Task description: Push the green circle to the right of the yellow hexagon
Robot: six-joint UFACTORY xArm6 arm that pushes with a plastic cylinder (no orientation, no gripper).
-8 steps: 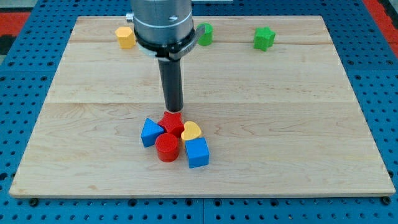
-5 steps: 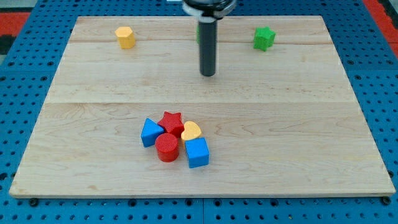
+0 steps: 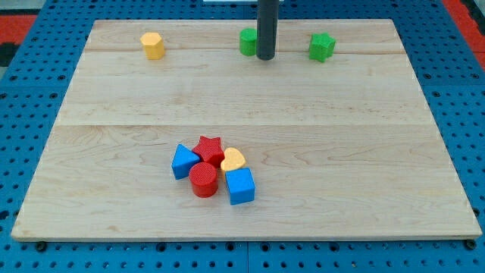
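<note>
The rod has swung up from the cluster at the board's middle, and my tip (image 3: 265, 58) now sits just right of the green circle (image 3: 248, 42), bare, holding nothing. From there a leftward shove should carry it toward the yellow hexagon (image 3: 152, 45), well apart at the view's left

A pale wooden board (image 3: 341, 144) of joined planks lies on a blue perforated base (image 3: 23, 152), dotted with holes. Red surface shows at the far left and far right corners. Light is even.
</note>
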